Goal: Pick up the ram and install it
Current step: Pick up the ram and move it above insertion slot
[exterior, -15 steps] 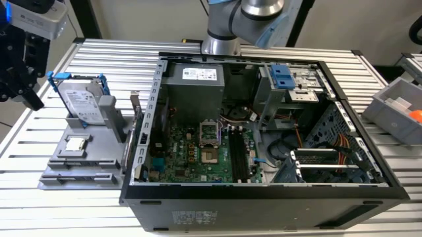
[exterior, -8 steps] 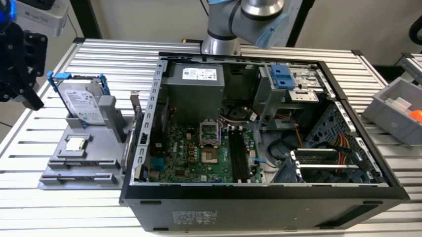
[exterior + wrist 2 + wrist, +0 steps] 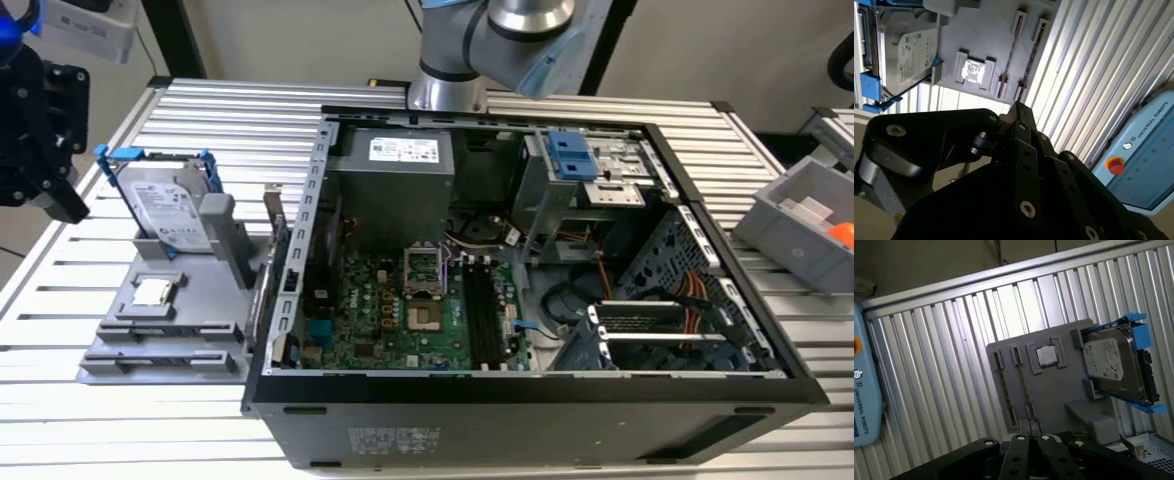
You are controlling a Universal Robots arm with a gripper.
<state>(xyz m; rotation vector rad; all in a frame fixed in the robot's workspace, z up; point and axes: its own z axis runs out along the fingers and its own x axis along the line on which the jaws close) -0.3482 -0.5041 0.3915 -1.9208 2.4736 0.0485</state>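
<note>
Robotics lab: slatted aluminium bench [image 3: 240, 110], opened computer case [image 3: 534, 400]

An open computer case [image 3: 534, 420] sits on a slatted table [image 3: 214, 110]; beside the case, a grey holder [image 3: 200, 305] carries a blue-framed hard drive [image 3: 167, 210] and a processor chip [image 3: 154, 291]

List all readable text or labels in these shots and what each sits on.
Teach pendant: the maker's name runs along its edge in clear print; not repeated here.
Hard drive: white label, print too small to read.
Power supply: white sticker, too small to read.
Computer case, near side: stickers, too small to read.
Chip on the grey tray: no markings I can make out.
</note>
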